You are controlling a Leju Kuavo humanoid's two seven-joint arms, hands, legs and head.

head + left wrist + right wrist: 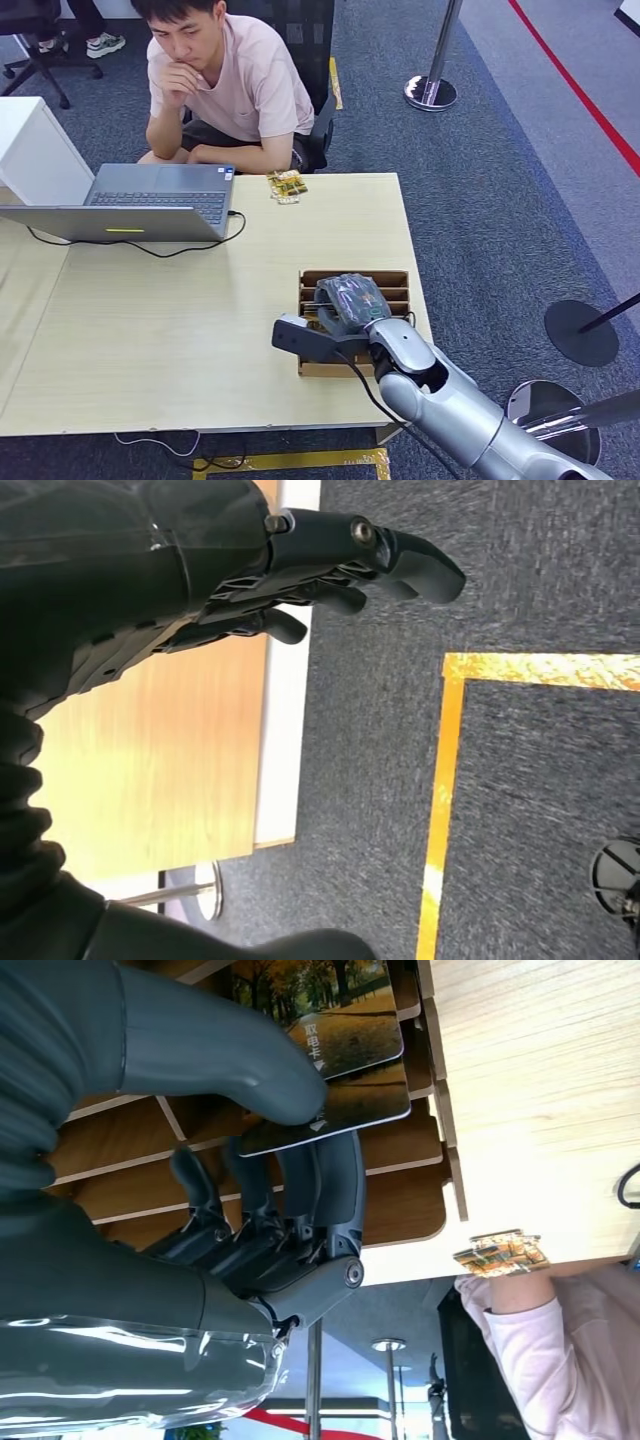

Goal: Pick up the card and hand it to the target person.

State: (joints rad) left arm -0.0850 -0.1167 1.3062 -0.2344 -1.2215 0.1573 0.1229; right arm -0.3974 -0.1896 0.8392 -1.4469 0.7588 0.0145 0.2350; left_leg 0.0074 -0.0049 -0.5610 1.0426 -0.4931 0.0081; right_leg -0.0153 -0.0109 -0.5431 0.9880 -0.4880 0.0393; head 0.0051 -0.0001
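Note:
A card (355, 1110) printed with autumn trees lies at the top of the slotted wooden holder (392, 1210), and a second like it (340, 1020) sits just behind. My right hand (302, 1160) pinches the front card, thumb on its face and fingers (332, 1180) curled under its edge. In the head view the right hand (347, 305) covers the holder (392, 283) near the table's right front corner. The person (226, 80) sits at the table's far side, chin on a hand. My left hand (340, 570) hangs beside the table, fingers straight, holding nothing.
An open laptop (151, 200) with a black cable stands at the far left of the table (189, 310). A few loose cards (287, 186) lie at the far edge by the person. Stanchion bases (581, 332) stand on the carpet to the right.

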